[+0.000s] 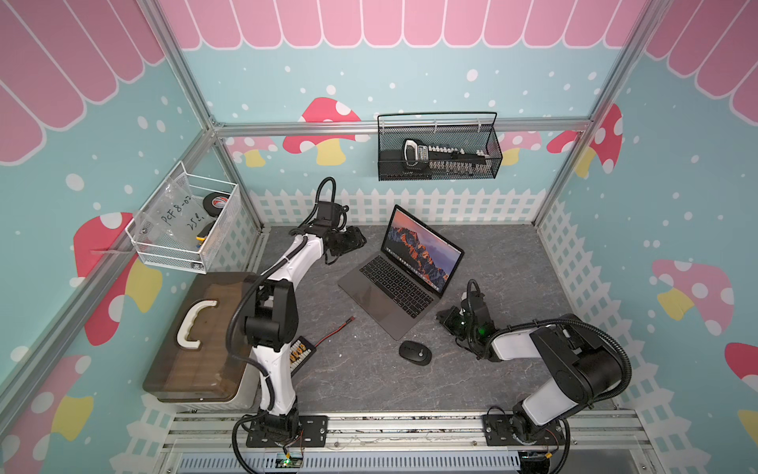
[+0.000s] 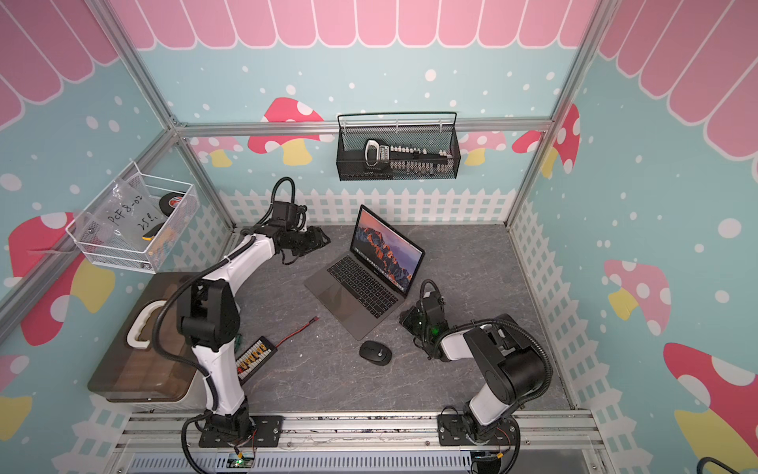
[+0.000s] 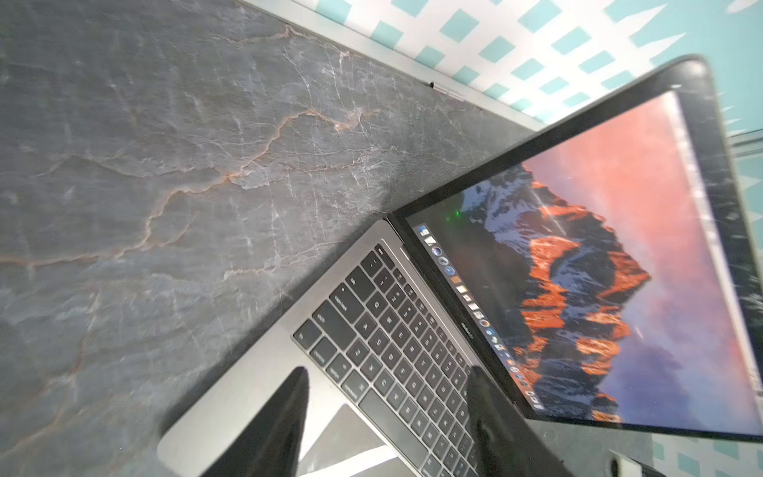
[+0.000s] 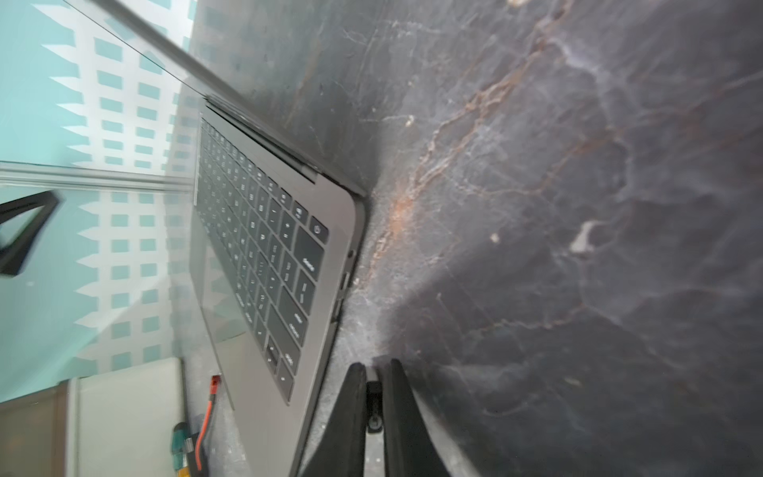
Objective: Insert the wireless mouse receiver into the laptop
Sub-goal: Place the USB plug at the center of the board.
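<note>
Right fingers (image 4: 351,413) pinching stubby black receiver (image 4: 374,392), matte-grey laptop (image 4: 338,214)

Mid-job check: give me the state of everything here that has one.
laptop: open, screen lit, visible side ports empty.
right gripper: fingers nearly shut on the wireless mouse receiver.
wireless mouse receiver: held, not plugged in.
left gripper: open, empty.
wooden case: closed.

The dark-grey laptop (image 1: 369,289) lies open, screen lit, the black wireless mouse receiver (image 4: 373,390) held beside its right edge
</note>
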